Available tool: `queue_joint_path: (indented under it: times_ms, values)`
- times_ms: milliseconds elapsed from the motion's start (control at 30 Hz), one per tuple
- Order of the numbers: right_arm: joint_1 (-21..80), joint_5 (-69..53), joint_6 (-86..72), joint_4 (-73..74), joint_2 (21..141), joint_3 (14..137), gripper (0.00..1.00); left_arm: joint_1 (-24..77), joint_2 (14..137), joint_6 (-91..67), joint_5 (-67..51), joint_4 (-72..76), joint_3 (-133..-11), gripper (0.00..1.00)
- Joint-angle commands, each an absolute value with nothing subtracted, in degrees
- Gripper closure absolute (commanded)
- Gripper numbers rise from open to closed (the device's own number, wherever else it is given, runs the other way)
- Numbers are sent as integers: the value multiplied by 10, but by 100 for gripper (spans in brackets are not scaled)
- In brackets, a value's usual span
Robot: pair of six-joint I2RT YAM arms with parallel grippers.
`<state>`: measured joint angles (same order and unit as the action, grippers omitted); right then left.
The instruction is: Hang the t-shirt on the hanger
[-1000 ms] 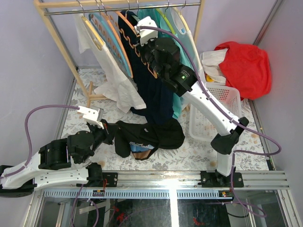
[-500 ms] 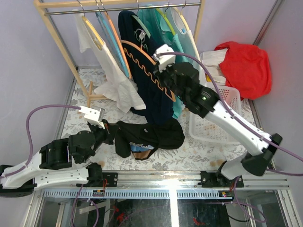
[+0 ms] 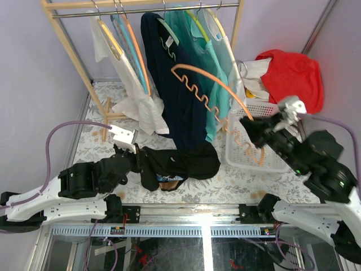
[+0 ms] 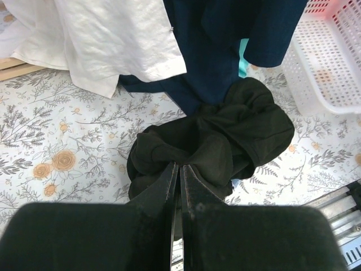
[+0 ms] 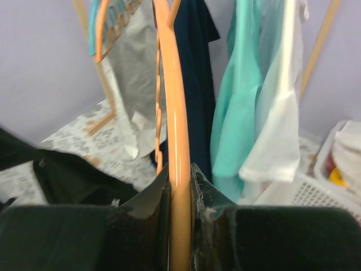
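The black t-shirt (image 3: 180,162) lies bunched on the floral cloth, a bit of blue graphic at its near edge. My left gripper (image 3: 137,159) is shut on its left end; in the left wrist view the jaws (image 4: 180,167) pinch a fold of the black t-shirt (image 4: 225,135). My right gripper (image 3: 252,125) is shut on the orange hanger (image 3: 211,96), held in the air off the rail, in front of the navy and teal shirts. In the right wrist view the orange hanger (image 5: 175,130) runs up between the closed jaws of the right gripper (image 5: 180,175).
A wooden rack (image 3: 62,34) at the back holds a white shirt (image 3: 132,84), a navy shirt (image 3: 175,90), teal shirts (image 3: 211,56) and blue and yellow hangers. A white basket (image 3: 248,152) stands at the right, red cloth (image 3: 290,73) behind it.
My right arm has pulled the orange hanger off the rail and swung it down and right, towards the basket. My left gripper has shifted slightly right, still holding the t-shirt.
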<state>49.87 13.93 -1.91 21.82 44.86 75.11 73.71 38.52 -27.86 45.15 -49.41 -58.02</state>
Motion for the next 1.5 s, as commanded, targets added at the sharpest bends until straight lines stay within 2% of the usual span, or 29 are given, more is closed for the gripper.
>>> queue_joint_path:
  times_ms: [0,333,567,767,1200,1467]
  values:
    - [500,73,-120,332,366,710,100,733,391,-301,475,-529,-615,100]
    - [500,-37,-243,486,241,644,100,733,379,-318,505,-578,-679,100]
    - [499,-94,-293,502,173,619,100,733,394,-312,508,-572,-691,100]
    - [500,-135,-320,454,139,548,100,734,397,-312,501,-573,-700,100]
    - [500,-102,-312,389,114,473,100,733,413,-311,487,-574,-721,100]
    - [499,-51,-279,394,118,504,100,734,422,-312,488,-582,-734,100]
